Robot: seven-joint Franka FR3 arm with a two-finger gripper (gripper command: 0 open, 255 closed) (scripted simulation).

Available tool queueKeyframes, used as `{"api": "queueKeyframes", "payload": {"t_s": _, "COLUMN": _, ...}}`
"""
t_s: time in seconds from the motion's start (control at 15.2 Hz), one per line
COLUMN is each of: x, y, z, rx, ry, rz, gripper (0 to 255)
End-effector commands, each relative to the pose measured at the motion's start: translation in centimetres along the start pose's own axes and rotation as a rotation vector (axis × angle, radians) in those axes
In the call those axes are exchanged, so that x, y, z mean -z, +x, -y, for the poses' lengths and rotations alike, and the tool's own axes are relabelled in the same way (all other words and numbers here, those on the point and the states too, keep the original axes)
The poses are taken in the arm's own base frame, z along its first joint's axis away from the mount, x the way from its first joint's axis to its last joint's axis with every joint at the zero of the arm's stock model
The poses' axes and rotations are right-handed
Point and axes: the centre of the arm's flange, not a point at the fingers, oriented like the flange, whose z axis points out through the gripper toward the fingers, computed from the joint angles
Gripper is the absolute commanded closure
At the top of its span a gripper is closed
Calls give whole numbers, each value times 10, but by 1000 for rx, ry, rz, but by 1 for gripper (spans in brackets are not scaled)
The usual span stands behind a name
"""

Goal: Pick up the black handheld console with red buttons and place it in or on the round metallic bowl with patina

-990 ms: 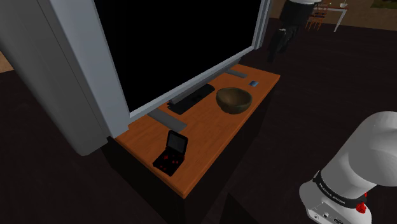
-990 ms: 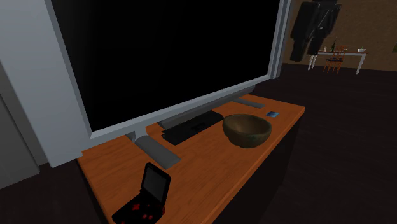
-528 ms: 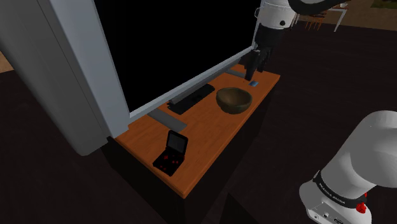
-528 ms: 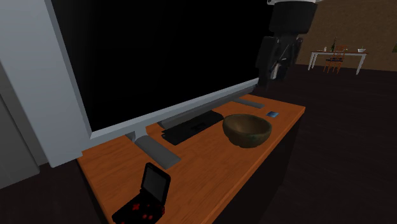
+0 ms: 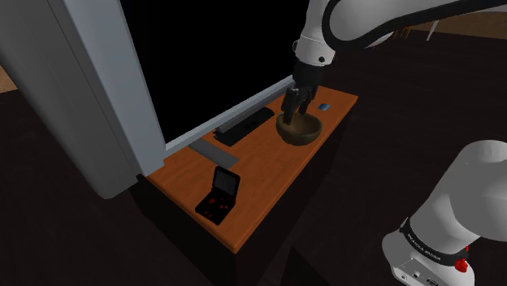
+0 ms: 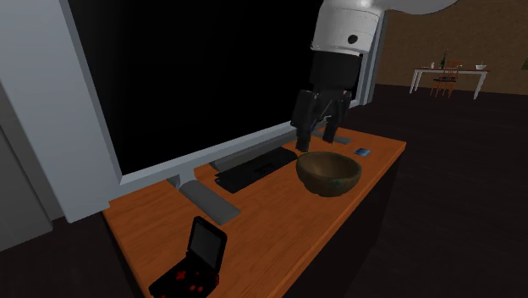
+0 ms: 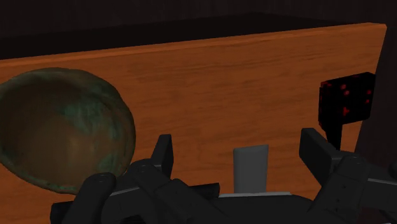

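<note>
Swinging in since a moment ago, the gripper [image 5: 294, 106] now hangs just above the bowl [image 5: 302, 136], jaws wide and empty. The console [image 5: 218, 197] stands well away from it along the desk [image 5: 260, 162], lid up.

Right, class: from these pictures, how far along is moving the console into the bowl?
Done: nothing yet; the console sits untouched, open, apart from the bowl. In hand: the open, empty gripper hovers near the bowl. Left: reach the console, grasp it, carry it over, release.
</note>
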Motion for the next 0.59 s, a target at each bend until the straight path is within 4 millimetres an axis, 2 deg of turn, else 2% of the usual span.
{"api": "queueKeyframes", "payload": {"t_s": 0.0, "x": -20, "y": 12, "z": 12, "rx": 10, "ry": 28, "rz": 4, "gripper": 0}}
{"api": "queueKeyframes", "payload": {"t_s": 0.53, "x": -91, "y": 55, "z": 65, "rx": 53, "ry": 137, "rz": 25, "gripper": 0}}
